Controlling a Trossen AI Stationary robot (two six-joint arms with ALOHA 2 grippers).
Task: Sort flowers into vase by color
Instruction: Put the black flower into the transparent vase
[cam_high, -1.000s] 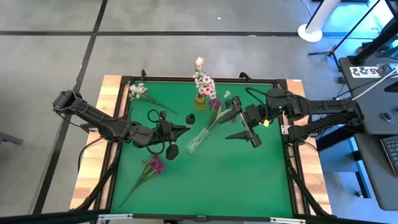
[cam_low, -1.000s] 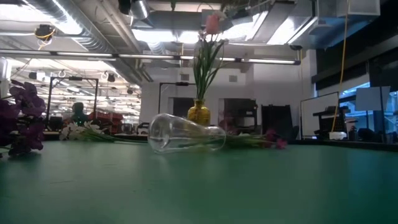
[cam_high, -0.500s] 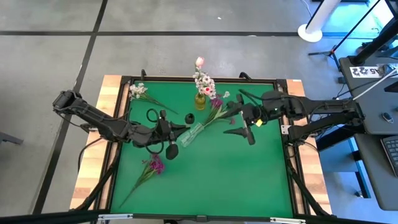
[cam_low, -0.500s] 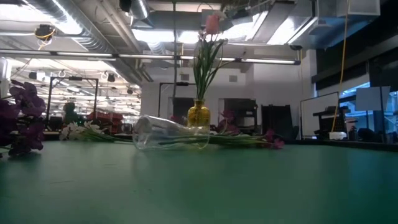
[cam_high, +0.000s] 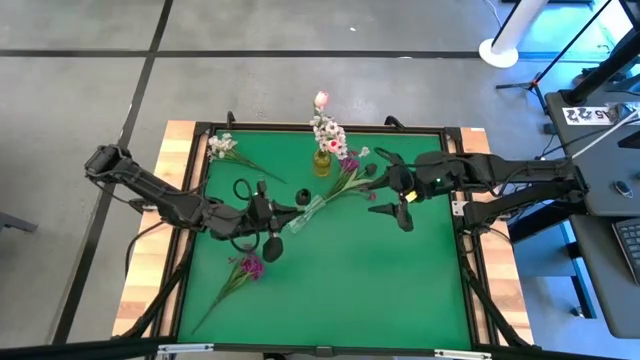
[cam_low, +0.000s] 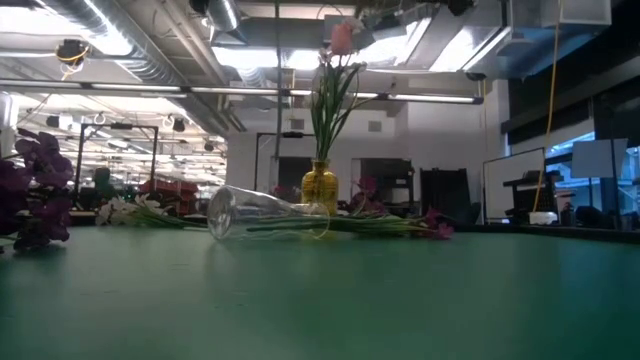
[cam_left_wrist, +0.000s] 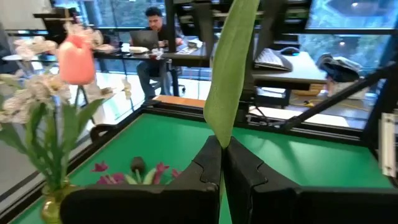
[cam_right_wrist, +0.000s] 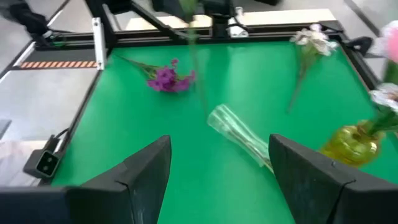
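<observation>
High view: clear vase (cam_high: 308, 213) lies tipped mid-mat, purple sprig (cam_high: 347, 172) beside its far end; right gripper (cam_high: 388, 193) gapes wide, holding nothing. Left wrist view: left gripper (cam_left_wrist: 222, 163) pinched tight on a green leaf (cam_left_wrist: 227, 68)

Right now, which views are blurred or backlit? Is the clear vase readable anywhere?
Low view: backlit by ceiling lights; the clear vase lying on its side reads as a glinting outline. Right wrist view: motion-blurred, the vase and yellow vase are soft. Left wrist view: pink tulip bud and the near leaf out of focus. High view: sharp, evenly lit.
</observation>
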